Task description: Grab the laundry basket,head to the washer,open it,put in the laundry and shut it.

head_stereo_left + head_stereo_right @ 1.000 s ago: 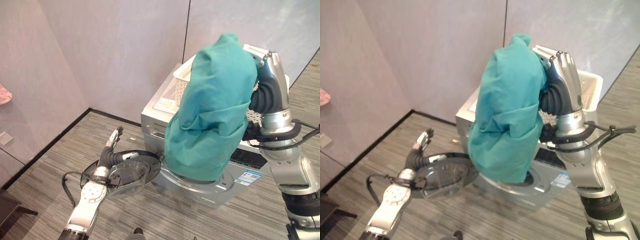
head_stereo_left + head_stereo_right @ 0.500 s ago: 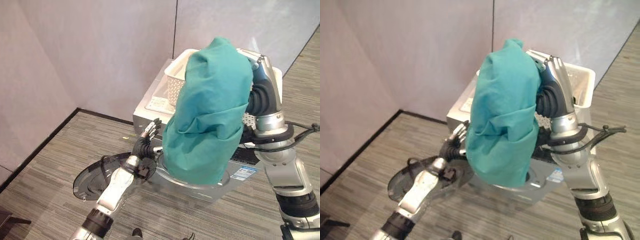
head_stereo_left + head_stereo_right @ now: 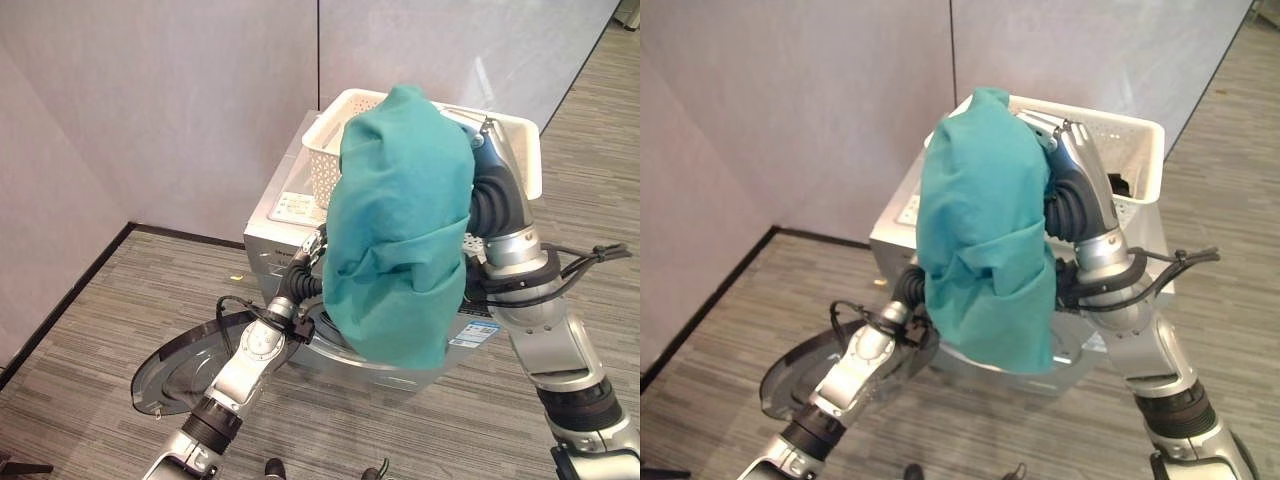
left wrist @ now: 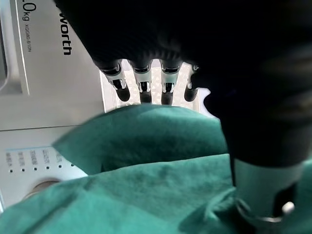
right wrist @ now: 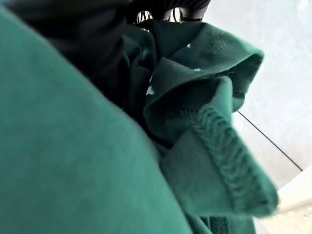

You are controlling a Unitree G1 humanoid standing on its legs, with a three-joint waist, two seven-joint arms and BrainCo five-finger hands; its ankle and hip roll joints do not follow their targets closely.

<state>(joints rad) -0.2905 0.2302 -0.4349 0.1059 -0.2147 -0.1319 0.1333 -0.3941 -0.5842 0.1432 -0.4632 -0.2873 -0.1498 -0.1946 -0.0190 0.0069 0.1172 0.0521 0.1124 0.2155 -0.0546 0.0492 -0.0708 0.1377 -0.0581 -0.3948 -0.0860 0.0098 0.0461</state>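
washer (image 3: 275, 215) on floor (image 3: 100, 330), basket (image 3: 335, 135) atop

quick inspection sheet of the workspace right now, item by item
surface: grey striped floor; washer top carries the white laundry basket
job's things: green cloth held up in front of the washer; washer door swung open, low by the floor
clutter: nothing seen
hands: right hand raised at the cloth's top, cloth gathered at its fingers; left hand fingers straight beside the cloth's lower edge
cables: black cables looped at both wrists
surroundings: plain grey walls behind the washer
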